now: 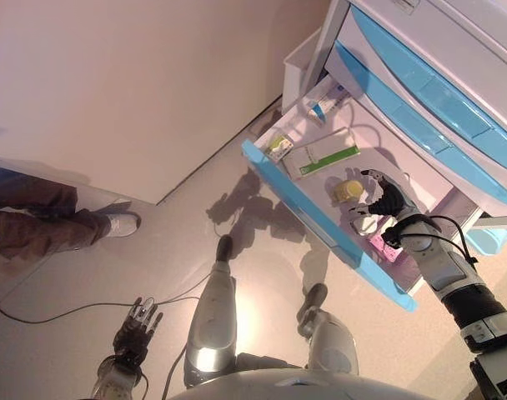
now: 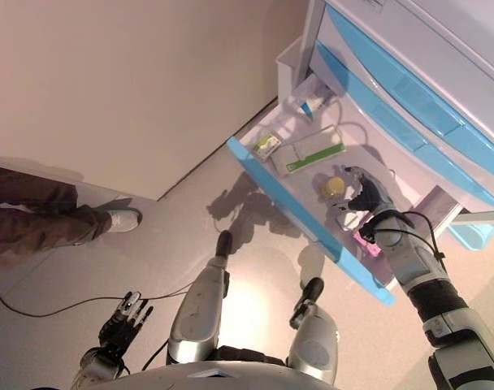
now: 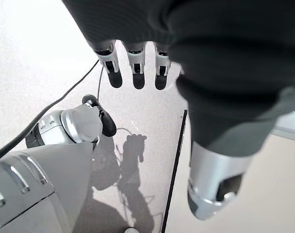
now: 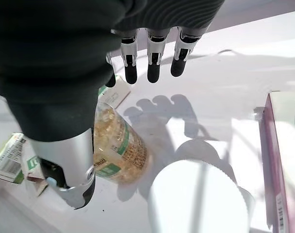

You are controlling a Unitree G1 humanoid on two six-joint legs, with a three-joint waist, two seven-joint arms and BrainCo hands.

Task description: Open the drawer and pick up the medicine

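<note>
Several medicine packs lie in the pulled-out drawer (image 1: 320, 218) in the left eye view: a green-striped box (image 1: 320, 157) at centre, a yellow-capped bottle (image 1: 348, 191) at its 5 o'clock, a white bottle (image 1: 363, 223) and a pink box (image 1: 385, 247) beyond. The right hand (image 1: 387, 200) hovers over the bottles; the left hand (image 1: 135, 329) hangs at 7 o'clock. A person's leg (image 1: 37, 225) shows at 9 o'clock.

Left wrist view: left fingers (image 3: 138, 68) straight, relaxed, over floor.

Right wrist view: right fingers (image 4: 155, 60) extended, grasping nothing, above both bottles.
</note>
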